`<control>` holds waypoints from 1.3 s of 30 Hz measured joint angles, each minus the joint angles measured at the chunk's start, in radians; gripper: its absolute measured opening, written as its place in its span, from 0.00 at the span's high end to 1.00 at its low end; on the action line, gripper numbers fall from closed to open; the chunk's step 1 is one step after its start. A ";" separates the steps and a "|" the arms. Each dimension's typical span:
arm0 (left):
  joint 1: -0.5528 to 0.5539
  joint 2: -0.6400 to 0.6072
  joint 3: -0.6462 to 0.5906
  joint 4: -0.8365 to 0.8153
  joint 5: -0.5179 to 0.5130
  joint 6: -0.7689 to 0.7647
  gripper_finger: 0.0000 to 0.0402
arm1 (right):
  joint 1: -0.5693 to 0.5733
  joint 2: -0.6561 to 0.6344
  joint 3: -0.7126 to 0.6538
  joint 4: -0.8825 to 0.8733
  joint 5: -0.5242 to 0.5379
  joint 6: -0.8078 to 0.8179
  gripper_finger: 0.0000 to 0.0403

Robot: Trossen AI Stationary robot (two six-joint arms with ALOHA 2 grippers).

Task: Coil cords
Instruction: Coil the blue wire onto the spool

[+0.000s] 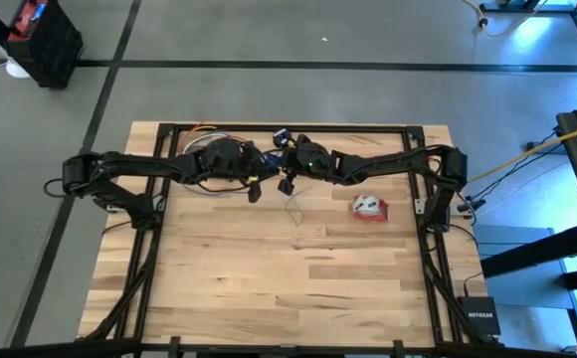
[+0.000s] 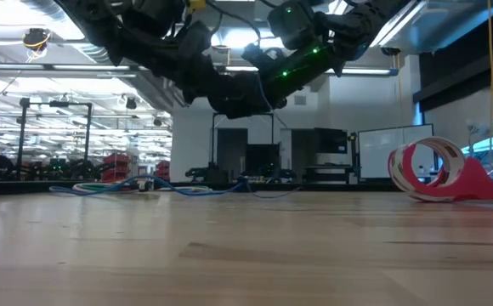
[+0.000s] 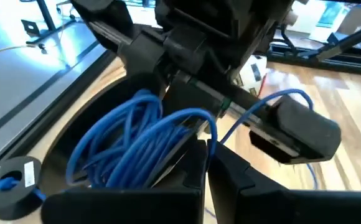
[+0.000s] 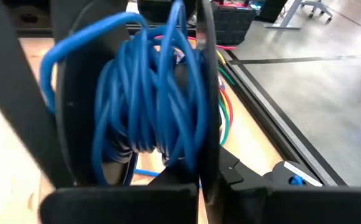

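The wooden table (image 1: 298, 268) is carrying both arms, which are meeting over its far middle. The left end effector (image 1: 254, 189) and the right end effector (image 1: 287, 183) are each clenching on the blue cord (image 4: 149, 99), which is wound on a black spool held between them above the table's far edge; its small black puck (image 3: 9, 180) is lying just beside the coil. The red tape dispenser (image 1: 368, 207) is sitting alone, well to the right. The likely risk: with two tight grips on one spool, any pull apart could be dragging loops off, tangling them around the fingers, or yanking the puck off the table.
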 joint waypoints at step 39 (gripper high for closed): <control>0.004 -0.052 0.000 0.014 -0.091 0.072 0.98 | -0.002 -0.045 0.000 -0.048 0.004 -0.024 1.00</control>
